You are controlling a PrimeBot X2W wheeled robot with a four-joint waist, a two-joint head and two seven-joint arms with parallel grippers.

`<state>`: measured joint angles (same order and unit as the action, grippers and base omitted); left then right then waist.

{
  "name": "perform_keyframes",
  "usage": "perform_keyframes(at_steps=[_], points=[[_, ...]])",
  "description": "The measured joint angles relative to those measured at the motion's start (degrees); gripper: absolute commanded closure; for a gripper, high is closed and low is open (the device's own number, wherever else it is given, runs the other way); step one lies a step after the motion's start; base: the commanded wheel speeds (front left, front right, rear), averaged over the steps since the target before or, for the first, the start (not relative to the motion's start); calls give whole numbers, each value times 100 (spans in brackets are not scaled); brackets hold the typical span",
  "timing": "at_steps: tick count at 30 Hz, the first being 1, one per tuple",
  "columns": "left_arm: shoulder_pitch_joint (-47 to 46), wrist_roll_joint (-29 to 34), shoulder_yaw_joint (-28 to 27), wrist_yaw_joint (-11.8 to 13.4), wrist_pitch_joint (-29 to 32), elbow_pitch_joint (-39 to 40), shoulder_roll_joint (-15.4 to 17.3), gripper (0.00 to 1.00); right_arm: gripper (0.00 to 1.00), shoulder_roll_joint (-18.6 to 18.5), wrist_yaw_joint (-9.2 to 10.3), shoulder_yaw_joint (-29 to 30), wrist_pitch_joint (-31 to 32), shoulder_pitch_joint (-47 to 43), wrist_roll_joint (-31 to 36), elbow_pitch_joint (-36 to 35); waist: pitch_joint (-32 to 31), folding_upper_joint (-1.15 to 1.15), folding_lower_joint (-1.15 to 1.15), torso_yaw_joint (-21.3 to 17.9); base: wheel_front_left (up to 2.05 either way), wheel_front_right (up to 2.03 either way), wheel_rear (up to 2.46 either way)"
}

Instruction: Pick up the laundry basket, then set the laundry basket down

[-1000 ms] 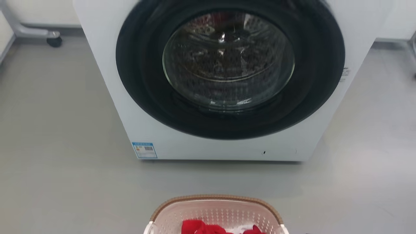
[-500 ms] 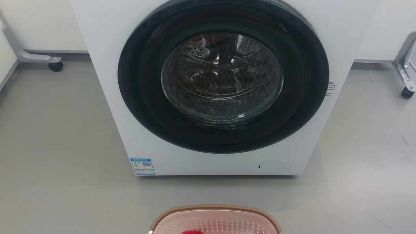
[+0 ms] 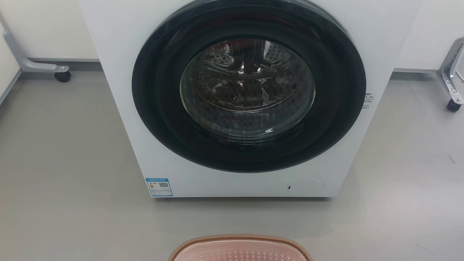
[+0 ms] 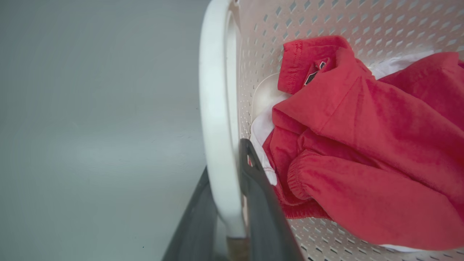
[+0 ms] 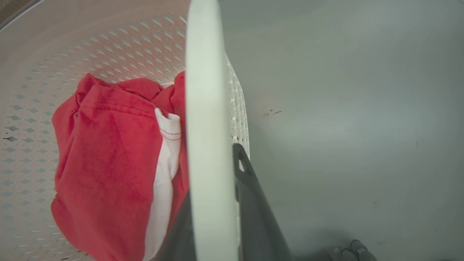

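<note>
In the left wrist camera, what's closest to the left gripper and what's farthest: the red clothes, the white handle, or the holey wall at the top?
1. White handle, pinched between the fingers of the left gripper.
2. Red clothes, just right of the inner finger.
3. Holey wall, at the top, beyond the clothes.

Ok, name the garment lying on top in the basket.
The red fleece garment; the white cloth peeks out beneath it in the cream perforated plastic laundry basket.
</note>
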<state>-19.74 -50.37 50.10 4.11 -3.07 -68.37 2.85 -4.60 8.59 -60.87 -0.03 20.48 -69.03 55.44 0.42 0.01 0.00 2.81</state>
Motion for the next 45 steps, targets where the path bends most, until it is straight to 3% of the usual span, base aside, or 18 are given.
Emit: perform_keyframes(at_steps=[45], points=[[-4,-201,166,43,-3,15,19,100,100,0,0,-567,-207,142,-645,136,124,0,0,-16,0,0,0]])
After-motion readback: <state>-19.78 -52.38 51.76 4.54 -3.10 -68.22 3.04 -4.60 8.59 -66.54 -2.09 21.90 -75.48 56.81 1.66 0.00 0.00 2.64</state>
